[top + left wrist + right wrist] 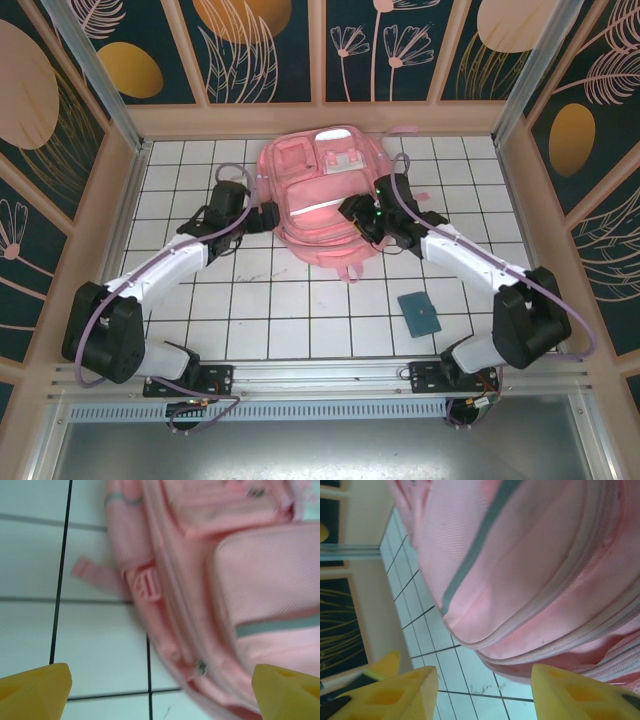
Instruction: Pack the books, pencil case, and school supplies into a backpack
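Backpack [318, 190] between grippers, long axis pointing away
Left gripper [160, 687] gaping at its left edge; right gripper [485, 682] parted, empty, at right edge

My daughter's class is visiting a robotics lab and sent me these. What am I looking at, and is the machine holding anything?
These are two robot arms bolted to a tiled table. The overhead picture is taken from above and behind them: left arm, right arm. A pink backpack lies between them, and a small teal flat thing lies near the right arm. The other two pictures come from cameras on the wrists. The yellow tips, left and right, are each arm's jaws. Both pairs stand open at the backpack's sides and seem to hold nothing.
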### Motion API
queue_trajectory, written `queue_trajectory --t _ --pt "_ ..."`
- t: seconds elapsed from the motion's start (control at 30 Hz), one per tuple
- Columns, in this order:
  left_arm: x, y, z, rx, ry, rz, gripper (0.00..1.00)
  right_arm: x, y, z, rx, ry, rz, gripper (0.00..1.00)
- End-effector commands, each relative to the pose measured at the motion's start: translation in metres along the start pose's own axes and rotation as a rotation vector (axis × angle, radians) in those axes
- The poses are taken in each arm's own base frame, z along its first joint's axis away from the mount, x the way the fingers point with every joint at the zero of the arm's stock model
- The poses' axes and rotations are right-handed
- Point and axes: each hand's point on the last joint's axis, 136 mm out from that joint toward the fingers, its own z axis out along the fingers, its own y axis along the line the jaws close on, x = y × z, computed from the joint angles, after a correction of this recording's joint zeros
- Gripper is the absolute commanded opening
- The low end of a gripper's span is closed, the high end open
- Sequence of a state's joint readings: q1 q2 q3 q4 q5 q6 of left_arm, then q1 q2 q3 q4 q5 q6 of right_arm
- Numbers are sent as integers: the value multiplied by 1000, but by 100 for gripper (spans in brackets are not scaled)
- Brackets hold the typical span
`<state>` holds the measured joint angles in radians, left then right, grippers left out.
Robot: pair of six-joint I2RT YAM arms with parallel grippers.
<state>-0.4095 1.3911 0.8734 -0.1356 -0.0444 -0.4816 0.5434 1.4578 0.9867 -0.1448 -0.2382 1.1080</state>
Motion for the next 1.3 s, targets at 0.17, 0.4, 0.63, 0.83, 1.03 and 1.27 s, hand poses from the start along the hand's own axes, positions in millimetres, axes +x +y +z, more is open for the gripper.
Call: queue_trajectory --t 0.17,0.4,0.63,0.83,1.03,1.27 --pt "7 4 -7 16 -22 -28 93 14 19 41 -87 164 131 40" --pt "7 6 -1 13 -28 -29 92 6 0 43 -34 101 194 52" --pt "14 -9 11 85 21 18 86 -15 -11 48 -8 19 216 40" --pt "24 -32 16 230 64 73 79 -45 12 28 -104 -84 175 13" --pt "29 -52 23 356 65 124 69 -64 50 -9 -309 -127 153 0" --pt "39 -67 28 478 29 273 55 -66 71 -25 -417 -103 144 0"
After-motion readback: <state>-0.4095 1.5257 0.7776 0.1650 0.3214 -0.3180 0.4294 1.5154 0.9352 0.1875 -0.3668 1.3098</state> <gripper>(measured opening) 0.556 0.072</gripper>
